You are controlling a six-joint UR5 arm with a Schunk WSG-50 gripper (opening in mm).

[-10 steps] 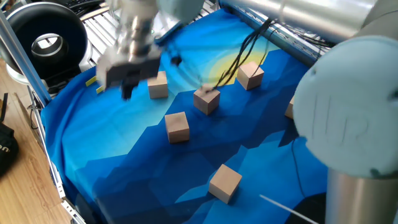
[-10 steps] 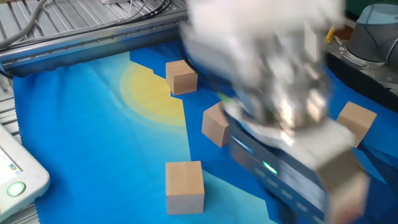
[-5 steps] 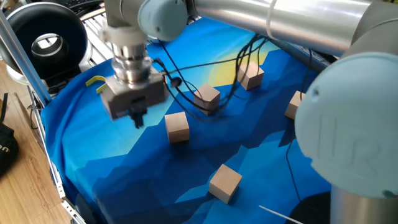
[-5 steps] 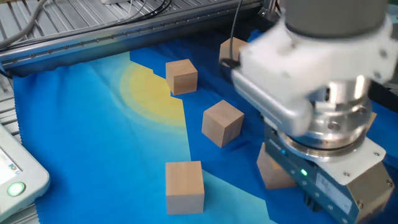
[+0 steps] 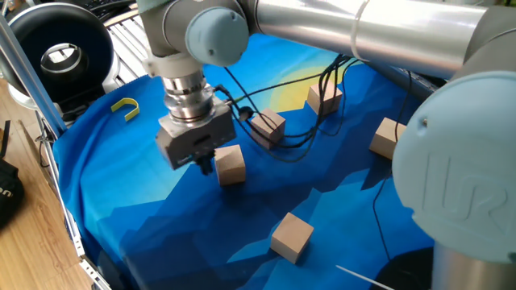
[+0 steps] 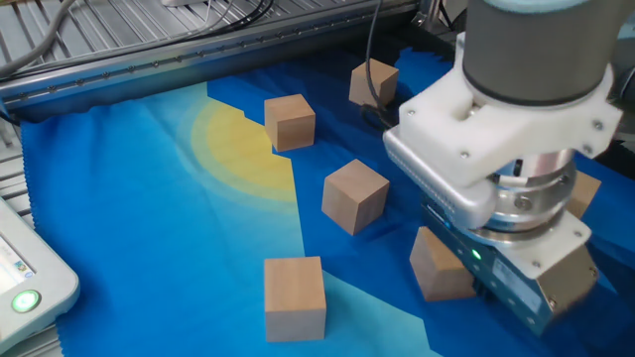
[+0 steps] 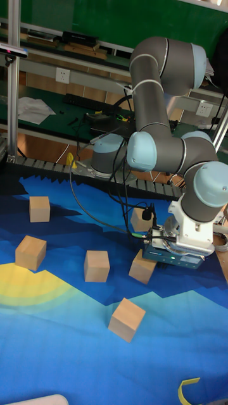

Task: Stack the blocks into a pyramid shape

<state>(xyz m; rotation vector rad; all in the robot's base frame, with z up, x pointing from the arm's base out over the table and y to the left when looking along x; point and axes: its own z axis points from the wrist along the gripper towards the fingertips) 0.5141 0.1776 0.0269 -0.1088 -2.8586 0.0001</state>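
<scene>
Raised letters reading "UR" are showing on the round grey cap of the robot arm's joint at the right of one fixed view. Nothing else readable is appearing: the wooden blocks are carrying no marks, and the blue cloth is showing only a printed pattern.

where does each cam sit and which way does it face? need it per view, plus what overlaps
One fixed view: high at a table corner beside the arm's big grey joint, looking down across the blue cloth; the gripper is beside a block.
The other fixed view: low and close from another side; gripper housing fills the right, same block under it.
Tall fixed view: faces the arm head-on, whole arm visible, green wall behind.
Shared: all three show that block by the gripper.
</scene>
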